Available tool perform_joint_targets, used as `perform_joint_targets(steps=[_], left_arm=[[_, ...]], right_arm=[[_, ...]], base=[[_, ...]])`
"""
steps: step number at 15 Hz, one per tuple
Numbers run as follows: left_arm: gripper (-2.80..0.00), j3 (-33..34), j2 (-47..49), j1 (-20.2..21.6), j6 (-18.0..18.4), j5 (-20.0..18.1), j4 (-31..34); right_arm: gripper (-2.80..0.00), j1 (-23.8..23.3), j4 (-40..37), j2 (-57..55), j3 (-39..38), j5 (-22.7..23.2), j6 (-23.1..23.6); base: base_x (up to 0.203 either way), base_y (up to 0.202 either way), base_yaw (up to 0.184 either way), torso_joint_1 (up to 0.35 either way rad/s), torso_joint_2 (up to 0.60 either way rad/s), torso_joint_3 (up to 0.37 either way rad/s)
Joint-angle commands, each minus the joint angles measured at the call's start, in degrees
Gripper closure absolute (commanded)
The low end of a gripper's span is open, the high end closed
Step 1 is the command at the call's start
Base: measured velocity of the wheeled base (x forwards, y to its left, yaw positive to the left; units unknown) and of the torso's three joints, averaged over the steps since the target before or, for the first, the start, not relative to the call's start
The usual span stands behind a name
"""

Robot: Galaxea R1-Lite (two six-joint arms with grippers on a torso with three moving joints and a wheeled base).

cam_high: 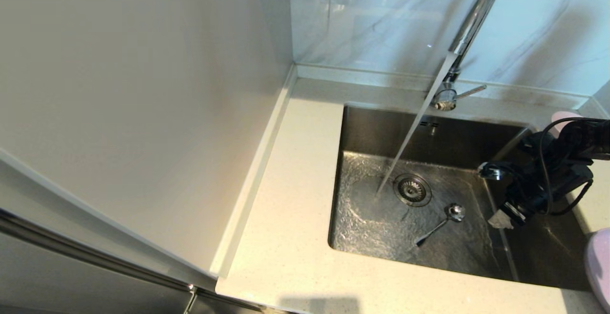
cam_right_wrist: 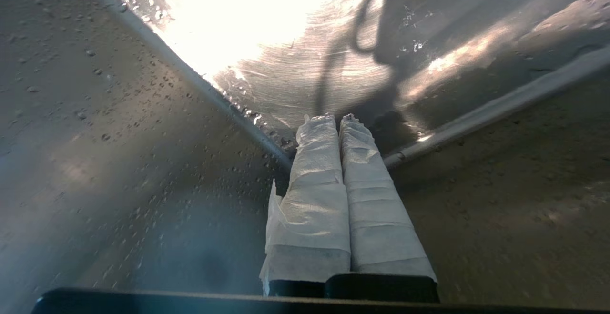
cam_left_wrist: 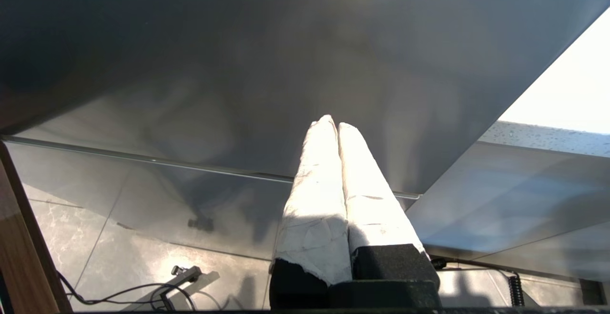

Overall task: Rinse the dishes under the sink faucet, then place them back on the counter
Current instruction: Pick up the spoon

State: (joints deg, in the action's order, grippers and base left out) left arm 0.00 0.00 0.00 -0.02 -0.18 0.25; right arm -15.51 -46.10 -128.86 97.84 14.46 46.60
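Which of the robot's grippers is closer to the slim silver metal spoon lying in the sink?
The right gripper: it hangs inside the steel sink, beside the spoon. The left gripper is parked away, outside the head view.

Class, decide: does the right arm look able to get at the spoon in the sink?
Probably yes: the right claw, shut and empty, hangs inside the sink beside the spoon, nothing between them.

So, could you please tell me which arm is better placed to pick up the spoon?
The right: its tool, shut, is inside the sink beside the spoon; the left tool is parked outside the head view.
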Motion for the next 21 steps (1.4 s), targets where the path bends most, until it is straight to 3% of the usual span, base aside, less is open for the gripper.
perform_joint_targets(steps=[1, 12, 13, 21], left_arm=[[0.0, 0.0, 0.0, 0.0, 0.02, 0.0, 0.01], [0.0, 0.0, 0.0, 0.0, 0.02, 0.01, 0.01], [0.0, 0.0, 0.0, 0.0, 0.02, 0.01, 0.01], [0.0, 0.0, 0.0, 0.0, 0.02, -0.04, 0.01]], right_arm=[[0.0, 0.3, -0.18, -1.68, 1.47, 0.3, -2.65], [0.0, 1.62, 0.04, -4.56, 6.64, 1.19, -4.5], [-2.8, 1.69, 1.21, -4.61, 6.57, 1.19, -4.64], [-2.8, 1.81, 4.83, -6.69, 6.66, 1.77, -3.06]], base=[[0.0, 0.0, 0.0, 0.0, 0.0, 0.0], [0.0, 0.0, 0.0, 0.0, 0.0, 0.0], [0.0, 0.0, 0.0, 0.0, 0.0, 0.0], [0.0, 0.0, 0.0, 0.0, 0.0, 0.0]])
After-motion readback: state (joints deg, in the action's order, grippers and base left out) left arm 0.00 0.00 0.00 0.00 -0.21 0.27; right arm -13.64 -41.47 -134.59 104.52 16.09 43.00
